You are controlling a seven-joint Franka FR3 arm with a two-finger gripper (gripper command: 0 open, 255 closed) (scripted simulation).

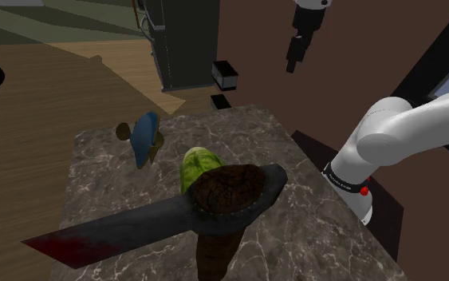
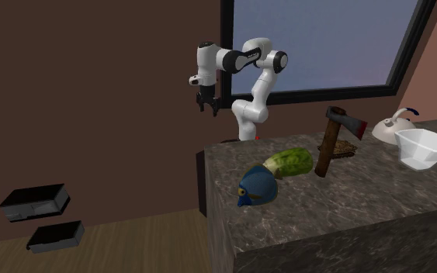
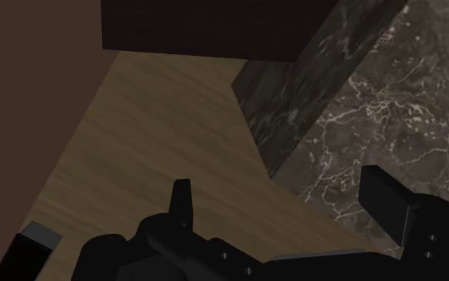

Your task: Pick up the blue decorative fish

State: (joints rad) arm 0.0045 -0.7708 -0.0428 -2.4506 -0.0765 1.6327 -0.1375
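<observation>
Hanging high off the corner of the dark veined stone counter [image 1: 318,203], the all-black two-finger gripper [image 1: 293,62] is spread wide and empty. The blue domed decorative fish [image 1: 144,137] lies on that counter near its edge, well below the gripper, its long axis seemingly along that edge.

Dark veined marble counter [image 2: 348,203], with the clutter spread across it.
A hatchet [image 2: 334,143] stood on the butt of its brown wooden handle, head up and tilted, its dark blade going red at the edge, and a green leafy vegetable [image 2: 290,161] lay on its side just beside it. Along the counter, towards the second exterior view's right, a white kettle [image 2: 396,124] sat behind a white bowl [image 2: 421,147], the two close together. A big dark-framed window [image 2: 325,39] filled the brown wall [image 2: 92,93] behind them. Two black box-like units were mounted on that wall, one above the other, well apart from the counter.
</observation>
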